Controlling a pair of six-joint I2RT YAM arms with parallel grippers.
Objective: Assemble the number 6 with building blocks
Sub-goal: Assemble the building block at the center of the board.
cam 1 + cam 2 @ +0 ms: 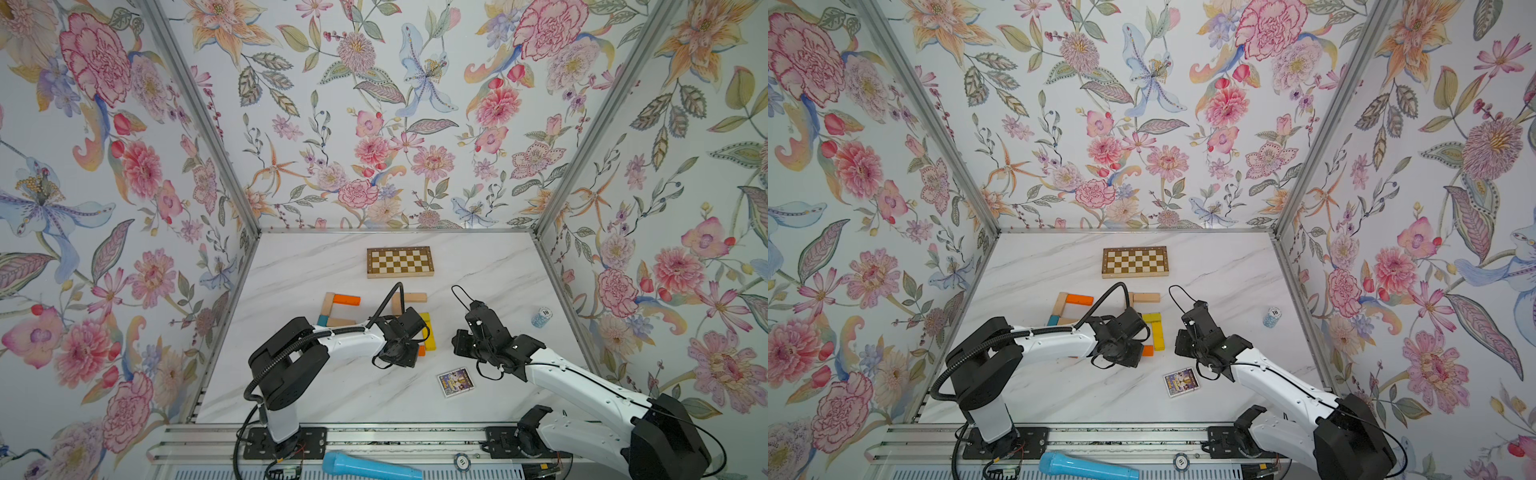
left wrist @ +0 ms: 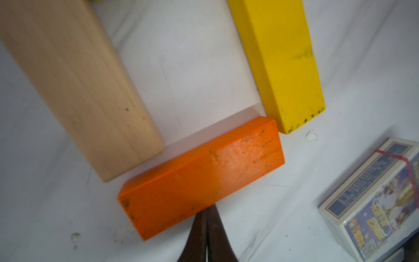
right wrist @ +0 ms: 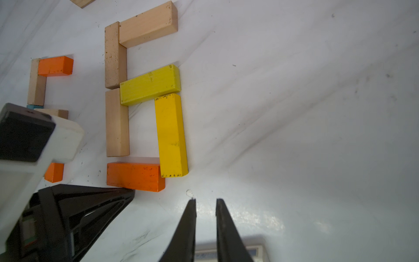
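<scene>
Near the middle of the table, the building blocks lie flat as a figure whose long axis runs from the far side toward the robot. It is made of pale bars, two yellow bars and an orange block set crosswise at the near end, its length running side to side. The left gripper has its fingers pressed together, gripping nothing, with the tips against that block's long near face; the right gripper hovers just beside, fingers a slit apart — empty.
</scene>
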